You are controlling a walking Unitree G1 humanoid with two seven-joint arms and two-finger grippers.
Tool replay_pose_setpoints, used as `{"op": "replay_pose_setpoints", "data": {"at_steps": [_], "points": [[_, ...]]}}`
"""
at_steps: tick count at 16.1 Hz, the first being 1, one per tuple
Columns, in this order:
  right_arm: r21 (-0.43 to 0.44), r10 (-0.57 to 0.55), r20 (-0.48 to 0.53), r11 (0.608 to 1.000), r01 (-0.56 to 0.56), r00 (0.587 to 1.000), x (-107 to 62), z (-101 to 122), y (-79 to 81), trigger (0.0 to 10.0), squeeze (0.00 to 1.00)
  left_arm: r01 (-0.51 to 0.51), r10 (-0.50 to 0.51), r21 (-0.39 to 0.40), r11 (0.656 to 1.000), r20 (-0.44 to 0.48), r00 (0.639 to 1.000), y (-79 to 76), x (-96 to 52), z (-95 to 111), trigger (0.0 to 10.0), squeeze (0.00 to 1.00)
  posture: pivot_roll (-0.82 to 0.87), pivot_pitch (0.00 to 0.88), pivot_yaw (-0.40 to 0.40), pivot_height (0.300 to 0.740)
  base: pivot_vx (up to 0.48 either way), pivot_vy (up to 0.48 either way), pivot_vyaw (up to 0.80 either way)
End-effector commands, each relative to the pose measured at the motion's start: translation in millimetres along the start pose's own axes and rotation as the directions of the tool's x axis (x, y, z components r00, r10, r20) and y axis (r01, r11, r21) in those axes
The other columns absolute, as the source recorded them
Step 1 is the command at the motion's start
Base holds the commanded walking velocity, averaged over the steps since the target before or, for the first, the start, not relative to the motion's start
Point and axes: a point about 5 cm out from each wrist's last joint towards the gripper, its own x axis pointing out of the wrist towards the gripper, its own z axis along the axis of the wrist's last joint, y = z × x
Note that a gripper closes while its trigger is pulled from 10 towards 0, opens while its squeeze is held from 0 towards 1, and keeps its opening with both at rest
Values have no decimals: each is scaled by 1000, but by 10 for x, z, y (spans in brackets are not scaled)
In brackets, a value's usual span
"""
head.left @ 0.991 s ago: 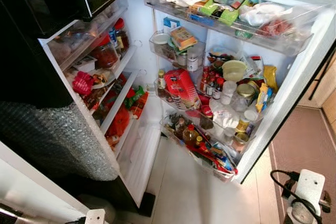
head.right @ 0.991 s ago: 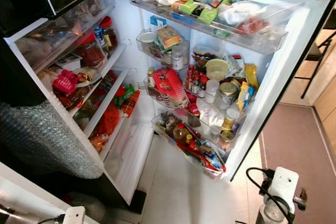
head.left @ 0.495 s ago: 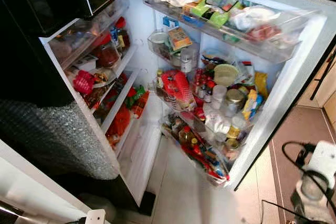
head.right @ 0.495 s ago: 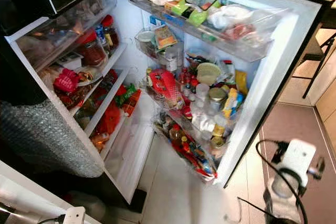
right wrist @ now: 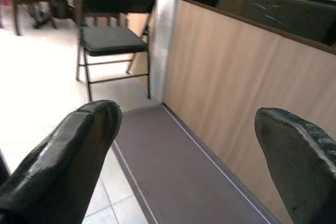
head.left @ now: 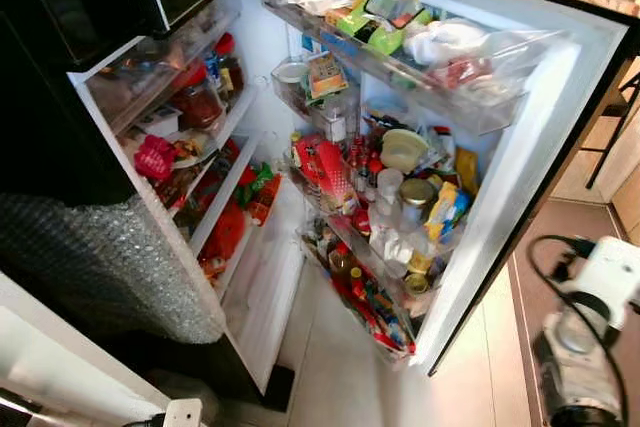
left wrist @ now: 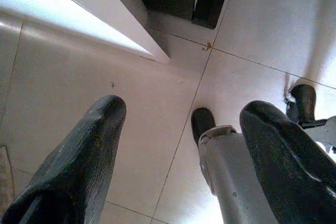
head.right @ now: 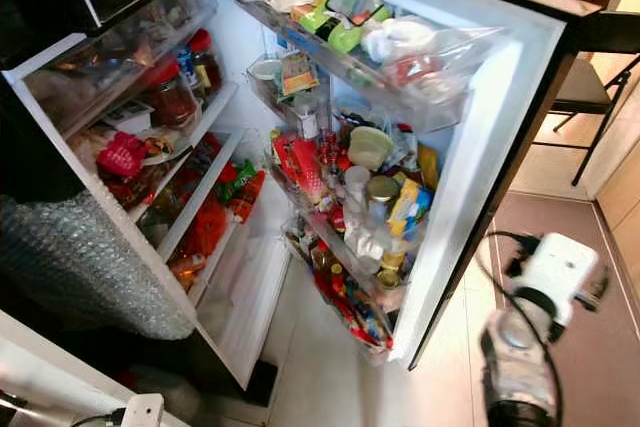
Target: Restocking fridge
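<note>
I'm looking down into the open fridge (head.left: 265, 277), its door (head.left: 540, 137) swung out on my right with its racks crammed. A clear top bin (head.left: 420, 42) holds bags and green packets, and below it stand jars, bottles and a red bag (head.left: 325, 162). Inside, a red-lidded jar (head.left: 197, 97) sits on a shelf. My right gripper (right wrist: 194, 156) is spread wide, facing a folding chair (right wrist: 113, 35). My left gripper (left wrist: 184, 145) is also wide, over floor tiles (left wrist: 252, 19).

No wording can be read on the packets and jars crowding the fridge door (head.left: 560, 117) (their labels show as patches of colour, too small and blurred to make out)
</note>
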Motion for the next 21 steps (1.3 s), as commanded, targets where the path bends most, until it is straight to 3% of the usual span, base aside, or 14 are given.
{"op": "replay_pose_setpoints", "data": {"at_steps": [1, 5, 7, 11, 14, 18, 19, 20, 21], "points": [[-22, 11, 22, 1000, -11, 1000, -33, 55, 1, 10000, 0, 0, 1, 40, 999, -9, 1000, 48, -11, -33, 10000, 0, -163, 0, 46, 740, 0, 0, 0], [-66, 24, 31, 998, -22, 999, -93, 84, -30, 10000, 0, 5, -5, 59, 998, -1, 1000, 54, -9, -6, 10000, 0, -160, 0, 42, 740, 0, 0, 0], [-136, 195, 67, 973, -184, 979, -134, 144, 136, 10000, 0, 3, -3, 56, 998, 2, 1000, 60, -6, 9, 10000, 0, -155, 0, 42, 740, 0, 0, 0], [-116, 255, 53, 962, -247, 966, -199, 160, 240, 10000, 0, 3, -3, 54, 999, 0, 1000, 61, -5, 17, 10000, 0, -142, 0, 38, 740, 0, 0, 0], [-136, 435, 90, 897, -422, 896, -352, 252, 483, 10000, 0, 4, -4, 61, 998, -1, 1000, 62, -3, 25, 10000, 0, -134, 0, 37, 740, 0, 0, 0], [-135, 675, 66, 736, -663, 735, -612, 307, 794, 10000, 0, -2, 2, 60, 998, 2, 1000, 64, -1, 36, 10000, 0, -130, 0, 37, 740, 0, 0, 0], [-164, 746, 82, 664, -730, 660, -717, 377, 905, 10000, 0, -6, 5, 55, 998, 5, 1000, 65, 0, 42, 10000, 0, -132, 0, 37, 740, 0, 0, 0], [-175, 759, 87, 649, -740, 645, -738, 393, 925, 10000, 0, -7, 7, 53, 999, 6, 1000, 66, 0, 42, 10000, 0, -132, 0, 37, 740, 0, 0, 0], [-158, 846, 93, 533, -831, 525, -905, 474, 1082, 10000, 0, -10, 10, 47, 999, 7, 1000, 64, 1, 46, 10000, 0, -132, 0, 34, 740, 0, 0, 0]]}}
